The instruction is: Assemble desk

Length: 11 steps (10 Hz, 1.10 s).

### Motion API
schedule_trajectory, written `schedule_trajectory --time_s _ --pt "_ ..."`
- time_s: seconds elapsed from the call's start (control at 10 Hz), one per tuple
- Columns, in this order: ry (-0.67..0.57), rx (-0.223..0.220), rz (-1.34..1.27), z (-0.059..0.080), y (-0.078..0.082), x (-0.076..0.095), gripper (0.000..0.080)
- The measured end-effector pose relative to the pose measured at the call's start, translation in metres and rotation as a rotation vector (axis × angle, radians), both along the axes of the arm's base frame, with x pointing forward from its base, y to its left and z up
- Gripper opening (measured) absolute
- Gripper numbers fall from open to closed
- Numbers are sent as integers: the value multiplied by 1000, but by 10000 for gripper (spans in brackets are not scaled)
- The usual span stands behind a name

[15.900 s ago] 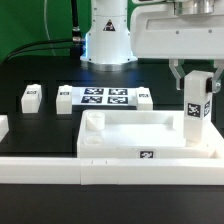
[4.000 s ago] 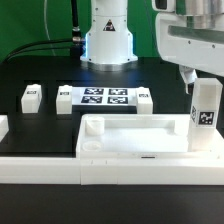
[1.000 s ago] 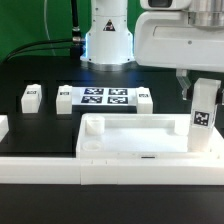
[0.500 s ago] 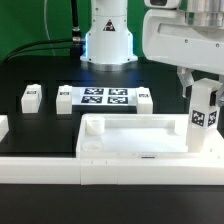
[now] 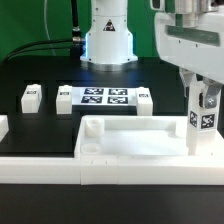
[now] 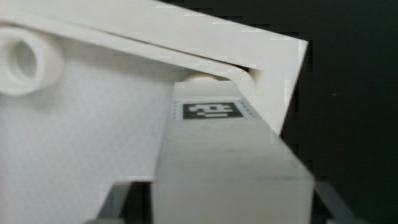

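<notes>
The white tray-like tabletop (image 5: 130,140) lies at the front of the table, one round socket (image 6: 22,62) showing in the wrist view. A square white leg (image 5: 203,118) stands upright over the tabletop's corner at the exterior view's right. My gripper (image 5: 200,92) is shut on the top of that leg. In the wrist view the leg (image 6: 222,160), with its tag facing the camera, reaches down into the tabletop's (image 6: 89,130) far corner, and its lower end hides the socket there. My gripper (image 6: 222,205) has a finger on either side of it.
Three more legs (image 5: 30,97) (image 5: 64,97) (image 5: 144,98) lie on the black table behind the tabletop, flanking the marker board (image 5: 105,97). A low white border rail (image 5: 40,166) runs along the front. The robot base (image 5: 107,40) stands at the back.
My wrist has turned, twisting the held leg about its upright axis over the same corner. The tag on the leg now faces a slightly different way. Apart from a slight shift of the tabletop, nothing else has moved.
</notes>
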State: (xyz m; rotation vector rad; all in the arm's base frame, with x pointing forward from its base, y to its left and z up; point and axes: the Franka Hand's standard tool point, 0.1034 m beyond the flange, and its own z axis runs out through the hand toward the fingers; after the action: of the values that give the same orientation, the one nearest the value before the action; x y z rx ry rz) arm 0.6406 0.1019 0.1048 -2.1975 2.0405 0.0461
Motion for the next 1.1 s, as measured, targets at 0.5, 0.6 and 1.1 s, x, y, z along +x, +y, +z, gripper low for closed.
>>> schedule_trajectory --time_s 0.5,0.6,1.1 --pt "42 128 -500 0 8 2 290" --pt "51 141 -560 1 7 3 290" --pt "45 118 -382 3 8 6 587"
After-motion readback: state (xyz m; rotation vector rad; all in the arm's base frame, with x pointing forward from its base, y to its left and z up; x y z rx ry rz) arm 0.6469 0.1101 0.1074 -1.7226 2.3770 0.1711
